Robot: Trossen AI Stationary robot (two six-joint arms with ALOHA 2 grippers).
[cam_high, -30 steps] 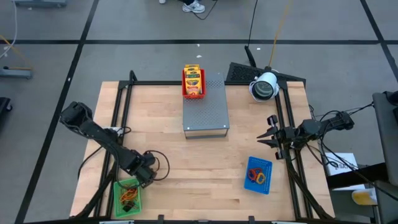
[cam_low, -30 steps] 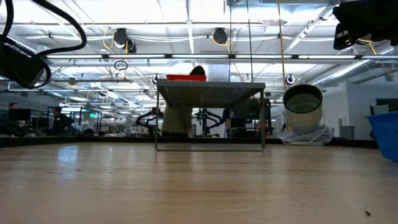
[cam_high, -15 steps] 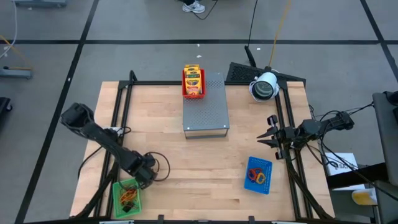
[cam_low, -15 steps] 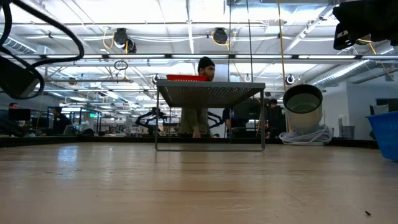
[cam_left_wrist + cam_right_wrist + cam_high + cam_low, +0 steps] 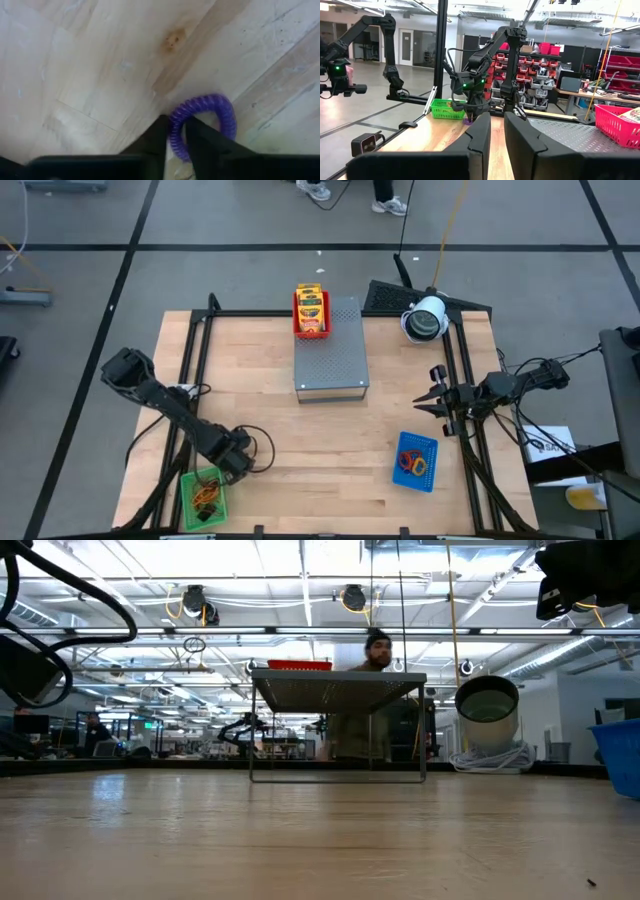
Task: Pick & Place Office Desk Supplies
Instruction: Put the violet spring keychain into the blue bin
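left hand (image 5: 176, 131) grasping purple band (image 5: 202, 125) on counter (image 5: 300, 450) near front-left corner, beside green tray (image 5: 205, 495) | right hand (image 5: 432, 401) at right edge, fingers nearly together, grasping nothing

This is a robotics lab in a large industrial hall. A pale wooden worktable (image 5: 330, 430) framed by black metal rails (image 5: 195, 360) stands on a grey concrete floor marked with dark lines (image 5: 140, 230). Behind it are other dark robot arms (image 5: 375, 30), shelves of red storage bins (image 5: 547, 50), exposed ceiling ducts and strip lights (image 5: 300, 600).
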